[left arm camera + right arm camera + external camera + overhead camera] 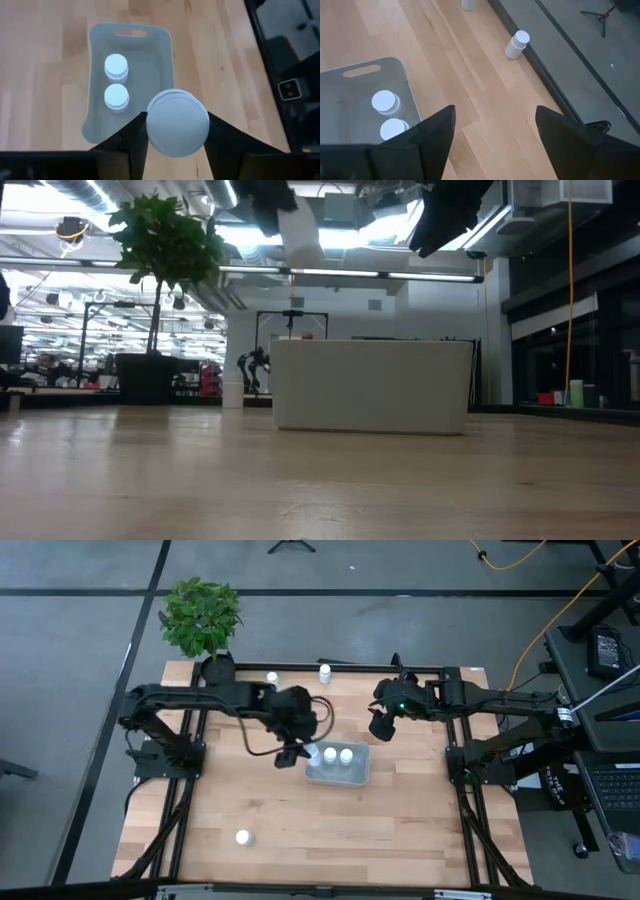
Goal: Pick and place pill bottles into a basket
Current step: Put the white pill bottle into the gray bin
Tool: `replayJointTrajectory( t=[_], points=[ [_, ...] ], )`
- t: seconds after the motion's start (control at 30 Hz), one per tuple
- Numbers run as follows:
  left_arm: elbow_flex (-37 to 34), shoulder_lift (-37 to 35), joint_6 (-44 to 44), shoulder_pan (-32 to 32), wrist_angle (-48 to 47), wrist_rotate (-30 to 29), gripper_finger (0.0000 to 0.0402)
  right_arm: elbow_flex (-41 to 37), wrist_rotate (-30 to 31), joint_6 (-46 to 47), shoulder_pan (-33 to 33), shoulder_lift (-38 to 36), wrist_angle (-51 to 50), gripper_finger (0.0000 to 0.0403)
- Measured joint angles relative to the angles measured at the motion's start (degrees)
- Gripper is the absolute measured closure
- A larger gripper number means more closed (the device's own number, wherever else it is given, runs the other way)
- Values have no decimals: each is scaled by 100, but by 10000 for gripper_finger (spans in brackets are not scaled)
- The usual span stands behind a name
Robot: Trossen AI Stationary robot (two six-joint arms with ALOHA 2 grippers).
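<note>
The pale basket [352,776] stands mid-table with two white pill bottles [339,755] upright in it. My left gripper [297,753] is above the basket's left end, shut on a third white bottle [177,122]. That bottle also shows high above the basket's wall [370,385] in the low view [300,235]. My right gripper [383,726] hangs open and empty over the table just past the basket's far right corner. Its fingers frame bare wood in the right wrist view [495,137]. Loose bottles stand near the far edge [272,678] [324,671] and at the near left [241,837]. My left gripper pinches the bottle by its two opposite sides [146,125], one finger [127,142] on each side, just below the white cap. The fingers come from above, pointing down. The bottle hangs below them, slightly tilted and lifted clear, over the basket's left end.
A black pot with a green plant [203,618] stands at the table's far left corner. The black frame rails [455,755] run along the table's sides. One far-edge bottle [516,44] stands close to the table's edge. Bare wood lies in front of the basket.
</note>
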Motion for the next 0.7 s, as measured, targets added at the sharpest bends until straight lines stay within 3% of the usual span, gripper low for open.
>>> replayJointTrajectory(
  t=[0.7],
  points=[
    [12, 1983, 305, -400, 267, -756, 248, 0, -55, -163, 4, 1, -4, 126]
  ],
)
